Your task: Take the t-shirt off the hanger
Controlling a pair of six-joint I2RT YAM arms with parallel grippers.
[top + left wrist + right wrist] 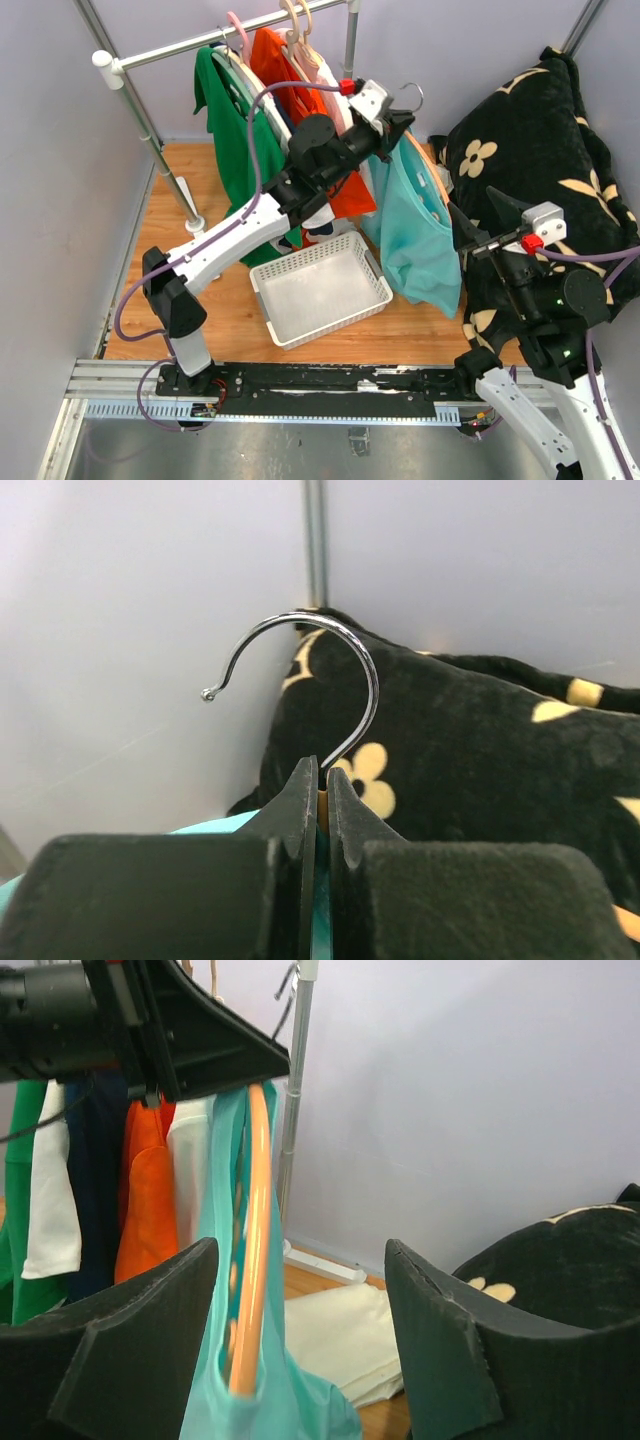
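Note:
A turquoise t-shirt hangs on a light wooden hanger with a metal hook, off the rail. My left gripper is shut on the hanger's neck just below the hook and holds it up in the air. In the left wrist view the hook rises from between the closed fingers. My right gripper is open to the right of the shirt. In the right wrist view the hanger's arm and the shirt lie between its fingers, close to the left one.
A rail at the back holds green, orange and other garments on hangers. A white basket sits on the wooden floor below. A black floral cushion fills the right side. Folded cream cloth lies on the floor.

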